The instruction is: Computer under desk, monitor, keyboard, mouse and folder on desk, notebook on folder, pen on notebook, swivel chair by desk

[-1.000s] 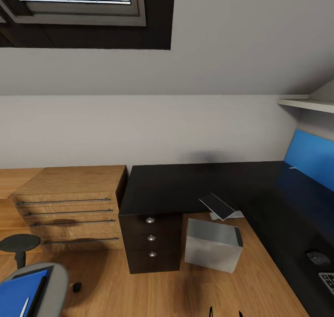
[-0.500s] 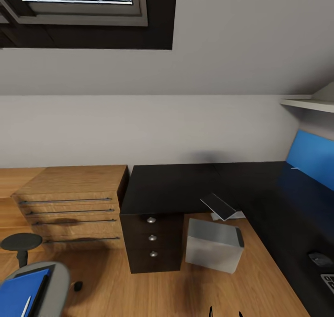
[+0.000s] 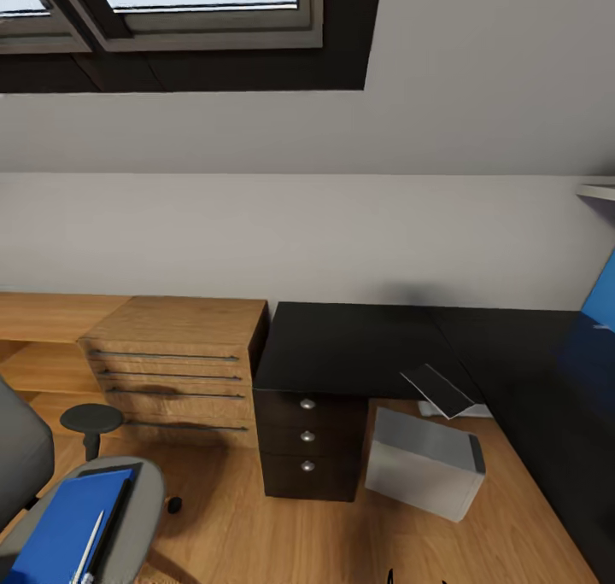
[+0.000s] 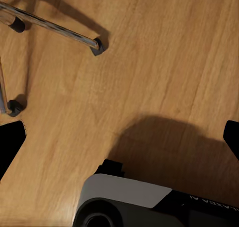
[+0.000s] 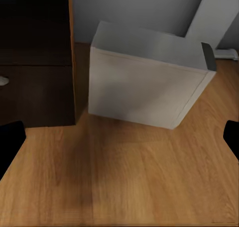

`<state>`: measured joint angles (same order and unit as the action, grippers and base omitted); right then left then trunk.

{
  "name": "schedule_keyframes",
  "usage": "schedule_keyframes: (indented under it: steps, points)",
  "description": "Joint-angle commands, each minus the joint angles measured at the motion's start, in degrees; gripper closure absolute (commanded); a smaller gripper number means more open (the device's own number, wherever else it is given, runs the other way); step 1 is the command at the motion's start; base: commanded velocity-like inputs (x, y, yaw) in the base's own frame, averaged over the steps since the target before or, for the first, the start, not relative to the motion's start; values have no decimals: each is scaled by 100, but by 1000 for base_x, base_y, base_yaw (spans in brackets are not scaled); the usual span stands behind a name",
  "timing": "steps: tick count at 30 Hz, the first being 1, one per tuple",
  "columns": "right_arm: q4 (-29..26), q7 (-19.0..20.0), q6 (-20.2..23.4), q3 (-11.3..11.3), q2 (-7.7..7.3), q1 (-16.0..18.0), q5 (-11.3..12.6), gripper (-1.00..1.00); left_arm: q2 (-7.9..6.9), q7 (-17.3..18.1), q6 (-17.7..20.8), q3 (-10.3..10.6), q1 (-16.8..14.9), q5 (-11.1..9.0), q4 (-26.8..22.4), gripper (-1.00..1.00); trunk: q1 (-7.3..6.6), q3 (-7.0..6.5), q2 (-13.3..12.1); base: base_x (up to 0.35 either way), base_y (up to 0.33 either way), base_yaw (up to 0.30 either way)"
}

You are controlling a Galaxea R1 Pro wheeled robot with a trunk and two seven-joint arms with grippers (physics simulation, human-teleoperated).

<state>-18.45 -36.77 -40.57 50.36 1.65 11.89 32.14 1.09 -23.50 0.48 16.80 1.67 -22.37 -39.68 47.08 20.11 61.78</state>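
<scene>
The grey swivel chair (image 3: 141,503) stands at the lower left. On its seat lies the blue folder (image 3: 60,528), with the white pen (image 3: 90,550) on top. A dark edge, perhaps the notebook (image 3: 118,503), shows along the folder's side. The black desk (image 3: 359,345) runs along the wall. The grey computer (image 3: 423,464) stands on the floor beside the desk's drawer unit (image 3: 307,435). My right gripper (image 5: 119,140) is open and faces the computer (image 5: 144,82) from a short way off. Open too, my left gripper (image 4: 119,142) hangs over the floor near the chair's chrome base (image 4: 59,30). The monitor, keyboard and mouse are out of view.
A wooden dresser (image 3: 179,362) stands left of the desk, with the chair's small round dark armrest (image 3: 90,419) in front of it. A blue wall panel (image 3: 602,298) shows at the right edge. A pale slanted support (image 3: 444,392) rises behind the computer. Wooden floor lies between chair and desk.
The head camera has turned left, so the whole picture has shifted right. More of the chair, folder and pen is in sight. The mouse and keyboard have left the frame.
</scene>
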Motion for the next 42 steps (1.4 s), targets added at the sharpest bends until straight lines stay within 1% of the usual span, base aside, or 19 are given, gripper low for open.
schedule_keyframes:
  steps: [1, 3, 5, 6, 9, 10, 18, 29, 42]
  points:
    - [2, -39, -9, 54, 0, 7, 124, -100, -4, -40, 5, 24, 0, -48, -14, -100, 1, 10, 4, 0, 0, 215]
    - [6, -30, -6, 62, 3, 7, 234, -100, -4, -40, 5, 25, 0, -48, -14, -100, 1, 16, 4, 0, 0, 120]
    - [7, -21, -5, 70, 7, 7, 271, -100, -4, -40, 5, 25, 0, -48, -14, -100, 1, 19, 4, 0, 0, 61]
    - [8, 90, 16, 72, 10, 7, 307, -100, -4, -40, 5, 25, 0, -48, -14, -100, 1, 20, 4, 0, 0, 6]
    - [8, 196, 9, 71, 10, 7, 312, -100, -4, -32, 5, 25, 0, -48, -14, -100, 1, 20, 4, 0, 0, 3]
    - [10, 276, 5, 73, 47, 7, 311, -100, -4, -15, 5, 25, 0, -48, -14, -100, 1, 21, 4, -256, -48, 121]
    - [14, 284, 14, 70, 70, 7, 310, -100, -4, -14, 5, 25, 0, -48, -14, -100, 1, 45, 4, -235, -63, 225]
    - [9, 284, 22, 70, 79, 7, 314, -100, -4, -14, 5, 25, 0, -48, -12, -100, 1, 112, 4, -19, -6, 196]
    - [2, 284, -6, 73, 81, 7, 315, -100, -3, -14, 5, 29, 0, -45, -5, -100, 1, 133, 4, 0, 0, 25]
